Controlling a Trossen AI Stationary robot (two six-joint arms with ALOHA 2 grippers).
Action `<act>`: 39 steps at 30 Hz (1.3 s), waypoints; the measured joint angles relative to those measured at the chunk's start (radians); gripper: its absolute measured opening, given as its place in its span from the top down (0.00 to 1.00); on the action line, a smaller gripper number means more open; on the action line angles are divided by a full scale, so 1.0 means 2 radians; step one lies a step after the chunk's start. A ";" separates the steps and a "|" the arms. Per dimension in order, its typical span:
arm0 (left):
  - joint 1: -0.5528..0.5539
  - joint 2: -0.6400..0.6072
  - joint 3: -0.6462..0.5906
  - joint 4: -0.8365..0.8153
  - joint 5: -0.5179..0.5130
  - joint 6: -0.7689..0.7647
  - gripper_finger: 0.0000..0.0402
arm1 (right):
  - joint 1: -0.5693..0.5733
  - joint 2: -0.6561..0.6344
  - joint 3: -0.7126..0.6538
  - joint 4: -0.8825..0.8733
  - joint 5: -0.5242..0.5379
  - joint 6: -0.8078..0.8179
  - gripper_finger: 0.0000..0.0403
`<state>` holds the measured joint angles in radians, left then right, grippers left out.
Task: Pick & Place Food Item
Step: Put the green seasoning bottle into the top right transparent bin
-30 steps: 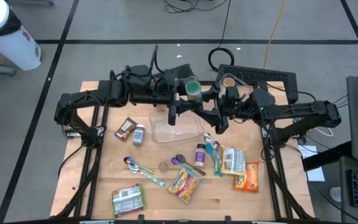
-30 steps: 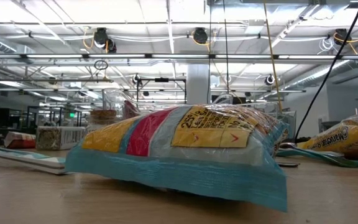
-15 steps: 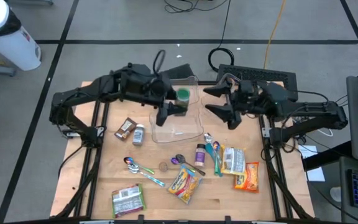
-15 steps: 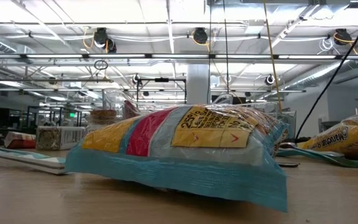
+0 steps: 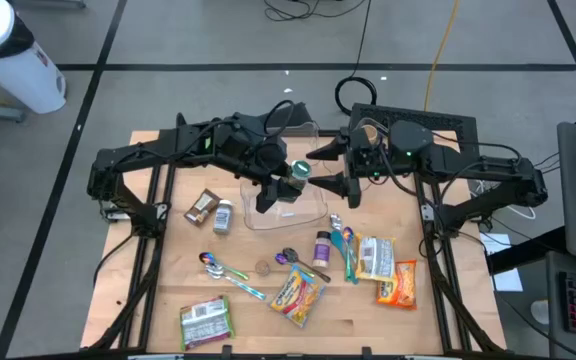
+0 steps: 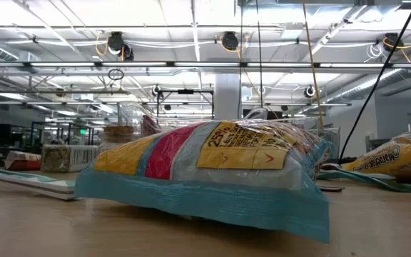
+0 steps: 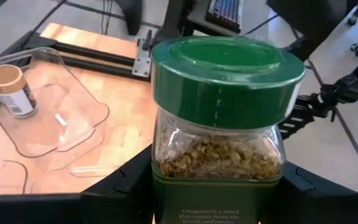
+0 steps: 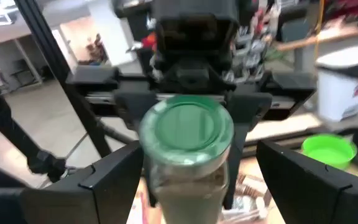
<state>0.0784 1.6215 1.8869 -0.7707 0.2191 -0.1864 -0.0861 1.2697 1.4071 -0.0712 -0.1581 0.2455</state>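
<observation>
A glass jar of oregano with a green lid (image 5: 297,171) hangs above a clear plastic container (image 5: 313,208), and my left gripper (image 5: 276,187) is shut on it. In the left wrist view the jar (image 7: 219,124) fills the middle. My right gripper (image 5: 334,172) stands open just to the jar's right, pointing level at the lid. In the right wrist view the green lid (image 8: 187,127) faces that camera, and the two right fingers stand either side of it, apart from it. My left gripper pinches the jar's lower glass body (image 7: 166,180) between its two fingers (image 7: 126,190). They come from the table's left, slanting down, and lie along the jar. The lid end sticks out past them toward my right gripper. The jar is lifted clear.
A tan-lidded bottle (image 7: 8,91) shows by the clear container. Nearer on the table lie snack packets (image 5: 298,295) (image 5: 398,283), spoons (image 5: 230,272), small bottles (image 5: 223,215) (image 5: 322,243) and a green packet (image 5: 206,320). A keyboard (image 5: 418,122) sits at the far edge. A packet (image 6: 205,178) fills the low view.
My left gripper has tipped downward and sunk toward the near edge, so the jar now slants over the clear container. My right gripper drew back from the jar toward the table's right, then came back toward the lid, swinging level.
</observation>
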 joint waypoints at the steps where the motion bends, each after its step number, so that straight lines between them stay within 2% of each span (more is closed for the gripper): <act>1: -0.001 0.001 0.001 0.002 0.000 0.000 0.49 | -0.002 0.006 0.000 -0.003 -0.009 0.001 0.25; 6: -0.002 0.002 0.000 -0.015 0.004 -0.001 0.49 | -0.009 0.029 -0.001 -0.001 -0.041 0.018 0.25; 16: -0.002 0.004 0.000 -0.029 0.012 -0.001 0.49 | -0.010 0.033 -0.001 0.037 -0.042 0.020 0.25; 21: -0.002 0.005 0.000 -0.029 0.015 0.000 0.49 | -0.010 0.034 -0.002 0.034 -0.068 0.030 0.31; 32: -0.002 0.005 0.001 -0.027 0.017 0.000 0.49 | -0.010 0.039 -0.002 0.036 -0.068 0.029 0.41; 39: -0.002 0.005 0.001 -0.025 0.017 -0.002 0.49 | -0.010 0.039 -0.002 0.036 -0.069 0.025 0.51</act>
<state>0.0742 1.6321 1.8881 -0.8207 0.2532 -0.1909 -0.1051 1.3476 1.4029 -0.0002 -0.2960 0.2953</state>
